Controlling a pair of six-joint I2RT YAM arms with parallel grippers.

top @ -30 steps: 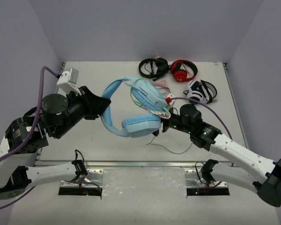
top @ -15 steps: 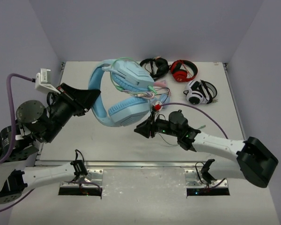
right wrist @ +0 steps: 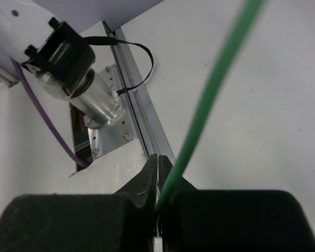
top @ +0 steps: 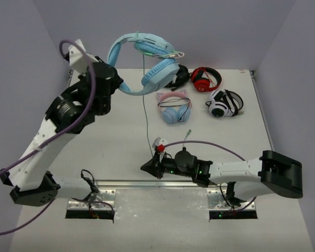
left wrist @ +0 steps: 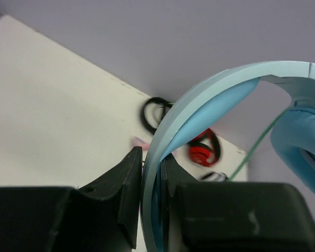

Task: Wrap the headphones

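Observation:
The light blue headphones point(top: 147, 63) hang high over the back of the table. My left gripper point(top: 118, 85) is shut on their wide headband point(left wrist: 210, 89), which runs up between the two black fingers point(left wrist: 127, 178). The thin green cable point(top: 145, 115) drops straight from the cups to the near edge. There my right gripper point(top: 146, 168) lies low over the table, shut on the cable. In the right wrist view the cable point(right wrist: 215, 89) comes out from between the closed jaws of that gripper point(right wrist: 158, 157).
Pink-and-blue cat-ear headphones point(top: 173, 107) lie mid-table. Black headphones point(top: 172, 75), red ones point(top: 205, 79) and white-and-black ones point(top: 223, 102) sit at the back right. A metal rail point(top: 157, 184) runs along the near edge, just under my right gripper.
My left arm has swung the headphones up and towards the back, pulling the cable taut. My right gripper has moved to the near edge and closed on the cable.

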